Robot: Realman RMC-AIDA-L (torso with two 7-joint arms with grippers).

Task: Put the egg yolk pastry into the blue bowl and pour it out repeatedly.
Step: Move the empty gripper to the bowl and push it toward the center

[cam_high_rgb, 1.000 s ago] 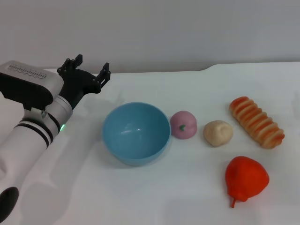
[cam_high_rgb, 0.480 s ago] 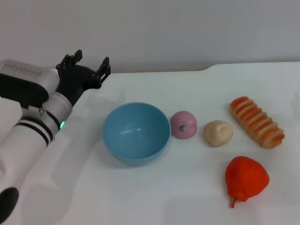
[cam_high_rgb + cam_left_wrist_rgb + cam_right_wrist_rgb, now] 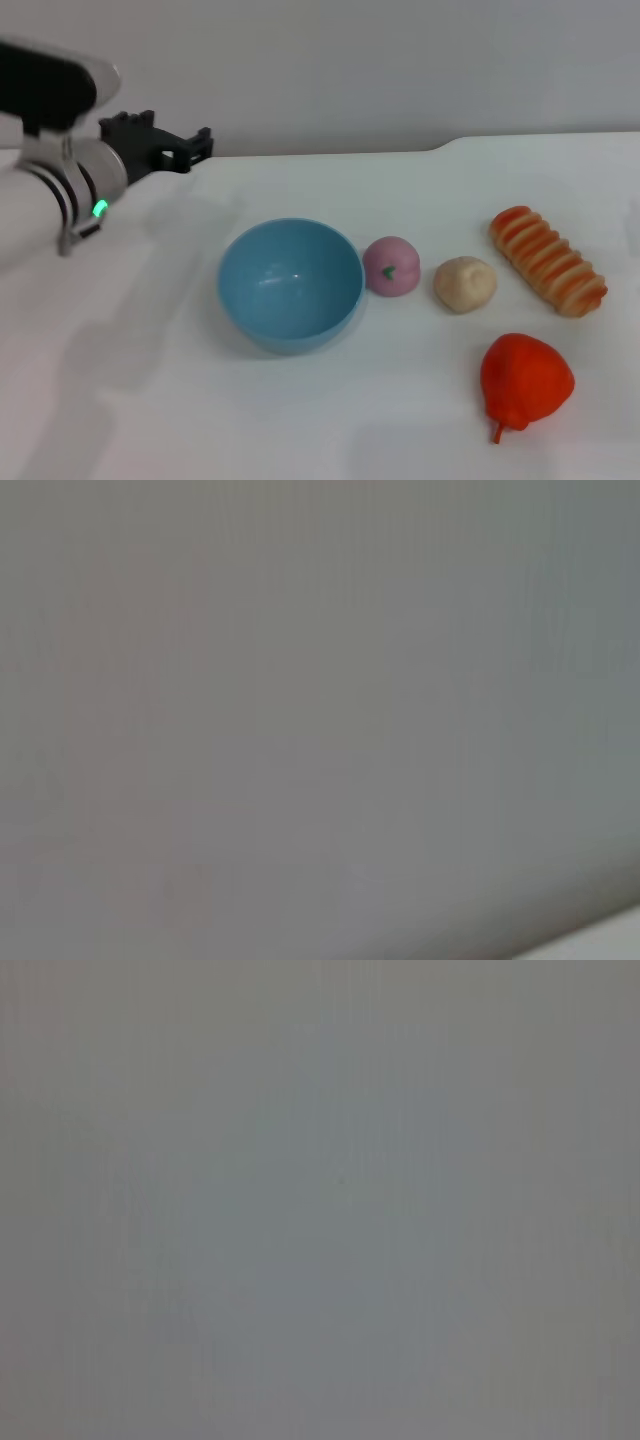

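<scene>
White counter fills the head view under a plain grey wall. Both wrist views give only a flat grey field, with nothing in them to make out. The right arm and its end effector are nowhere in view. The left arm enters at the counter's far left, cut off by the frame edge, and its black left end effector hangs above the far left part of the counter, seen from the side; it holds nothing, and its fingers stand open.

The small pale beige-cream rounded egg yolk pastry, matte and dough-like, lies right of the counter's middle, well apart from the end effector. It sits between a pink dome-shaped bun with a green mark and a long orange-striped ridged bread. The round light-blue smooth plastic bowl stands upright just beside the pink bun. A glossy red-orange pepper-shaped item lies near the counter's near edge.
</scene>
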